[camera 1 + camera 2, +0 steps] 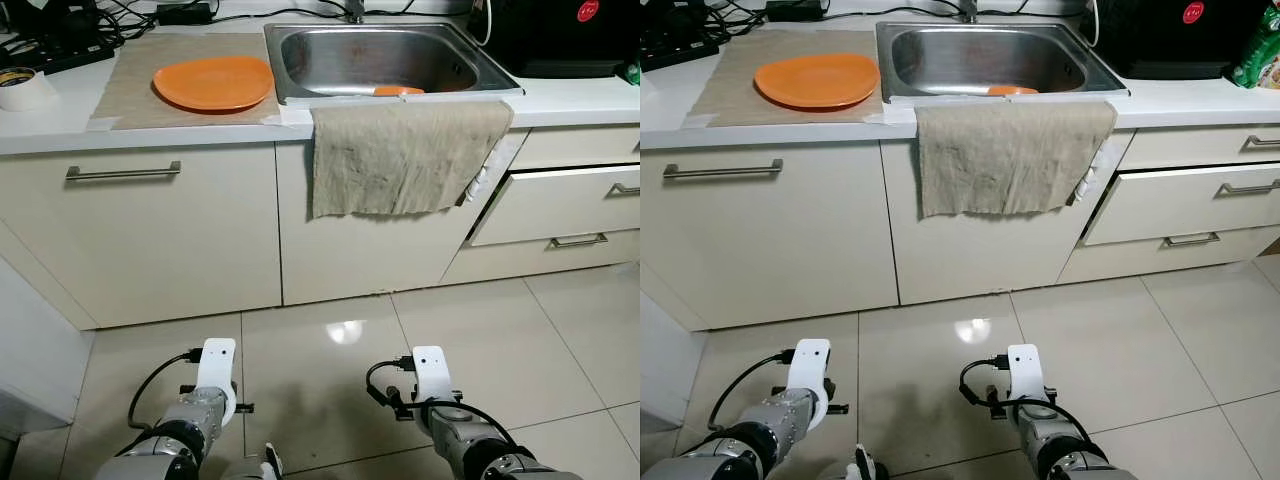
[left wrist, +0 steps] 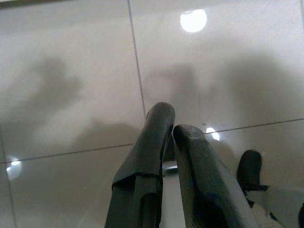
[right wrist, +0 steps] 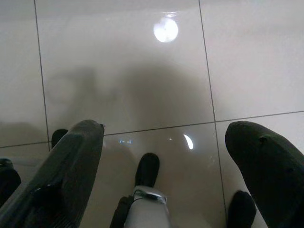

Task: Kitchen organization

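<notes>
One orange plate (image 1: 214, 82), one sink (image 1: 385, 58), one hanging cloth (image 1: 405, 155), one tape roll (image 1: 22, 88).

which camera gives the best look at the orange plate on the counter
The left eye view shows the orange plate best: whole, on the beige mat left of the sink, with margin around it. The right eye view also shows it whole, nearer the picture's top-left. Both wrist views look down at floor tiles instead.
</notes>
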Motion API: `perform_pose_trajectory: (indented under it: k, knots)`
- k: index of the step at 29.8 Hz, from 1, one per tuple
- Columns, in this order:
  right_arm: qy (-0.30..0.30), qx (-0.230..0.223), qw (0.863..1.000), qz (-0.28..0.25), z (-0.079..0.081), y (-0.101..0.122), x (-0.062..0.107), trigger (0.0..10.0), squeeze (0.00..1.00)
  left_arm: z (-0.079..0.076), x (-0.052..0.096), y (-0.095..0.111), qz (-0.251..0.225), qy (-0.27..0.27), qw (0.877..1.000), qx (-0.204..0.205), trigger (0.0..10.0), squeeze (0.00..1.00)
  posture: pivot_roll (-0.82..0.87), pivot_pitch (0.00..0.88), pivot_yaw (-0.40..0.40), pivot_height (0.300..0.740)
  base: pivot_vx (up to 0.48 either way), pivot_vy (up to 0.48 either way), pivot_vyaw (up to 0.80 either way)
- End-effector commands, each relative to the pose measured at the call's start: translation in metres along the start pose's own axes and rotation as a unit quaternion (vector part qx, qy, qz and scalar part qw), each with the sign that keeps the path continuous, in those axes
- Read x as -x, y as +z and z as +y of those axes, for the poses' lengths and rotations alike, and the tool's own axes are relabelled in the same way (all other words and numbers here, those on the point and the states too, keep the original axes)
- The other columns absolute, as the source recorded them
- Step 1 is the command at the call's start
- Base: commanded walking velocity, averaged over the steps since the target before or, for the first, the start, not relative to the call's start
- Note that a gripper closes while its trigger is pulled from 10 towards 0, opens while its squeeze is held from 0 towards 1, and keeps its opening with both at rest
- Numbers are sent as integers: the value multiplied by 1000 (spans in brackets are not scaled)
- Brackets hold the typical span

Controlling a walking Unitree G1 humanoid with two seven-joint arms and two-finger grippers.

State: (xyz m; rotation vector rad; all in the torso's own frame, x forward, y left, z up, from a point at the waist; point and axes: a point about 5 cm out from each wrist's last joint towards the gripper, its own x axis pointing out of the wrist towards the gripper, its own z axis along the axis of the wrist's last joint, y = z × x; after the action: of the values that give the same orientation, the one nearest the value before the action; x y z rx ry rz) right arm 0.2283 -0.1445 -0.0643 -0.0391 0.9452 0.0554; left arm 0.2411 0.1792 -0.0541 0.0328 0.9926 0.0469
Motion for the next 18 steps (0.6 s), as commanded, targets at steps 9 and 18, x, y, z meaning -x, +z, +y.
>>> perform_pose_trajectory:
  k: [9,18]
  knots:
    - [2,23,1000,-9,0,7,0,10000,0,-1,0,9,-15,-3,1000,19,10000,0,118,13,-59,740,0,0,0]
    - [2,22,1000,-6,0,5,0,10000,0,-4,0,14,-25,-9,1000,16,10000,0,124,13,-60,740,0,0,0]
